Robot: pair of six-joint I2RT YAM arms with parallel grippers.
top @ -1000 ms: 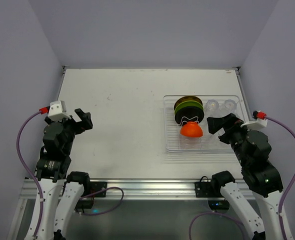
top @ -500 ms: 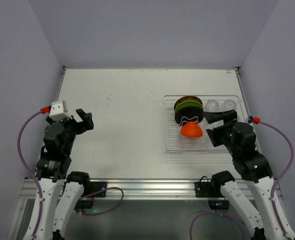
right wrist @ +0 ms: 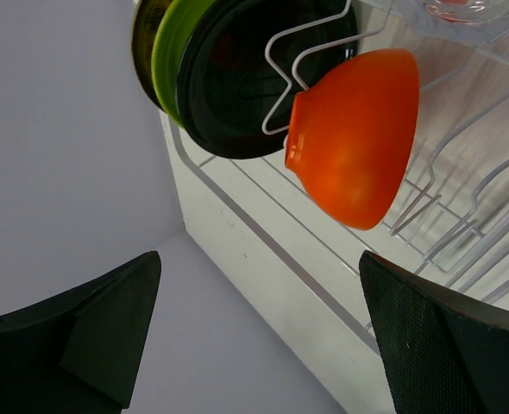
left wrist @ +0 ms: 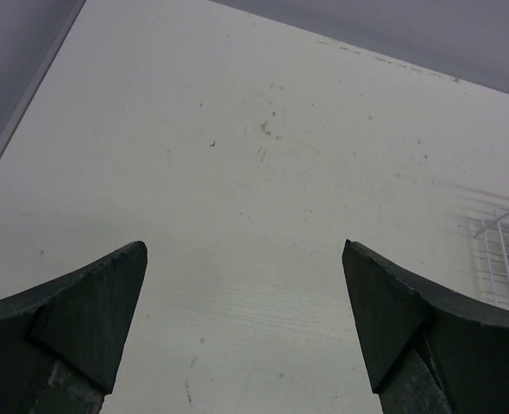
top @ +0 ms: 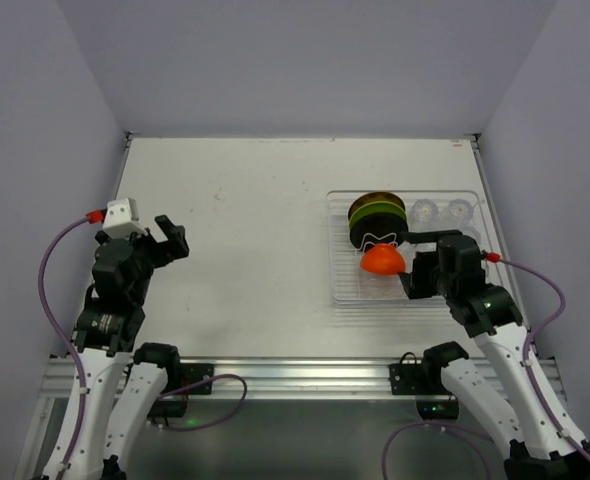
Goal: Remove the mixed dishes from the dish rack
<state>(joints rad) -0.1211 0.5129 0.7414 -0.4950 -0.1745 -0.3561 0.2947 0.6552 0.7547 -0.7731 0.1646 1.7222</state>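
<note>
From above, the dish rack sits toward the right edge of the table, still fully loaded: the plates stand on edge at its far left, the orange-red bowl leans just in front of them, and the clear cups sit in the far right part. Over the last second the right arm has swung in from the rack's right end, so the right tool now stands released and wide, just beside the bowl on its right. The left tool is also spread and holds nothing, near the table's left edge and well apart from the rack. The left wrist view shows only bare table between its fingers, with a corner of the rack at the right margin. In the right wrist view the bowl fills the upper middle, resting against a white wire divider with the black plate and lime green plate behind it. Nothing lies between the jaws yet. The bowl looks to be the first dish to come out. The approach seems nearly done, and the grasp has not begun.
</note>
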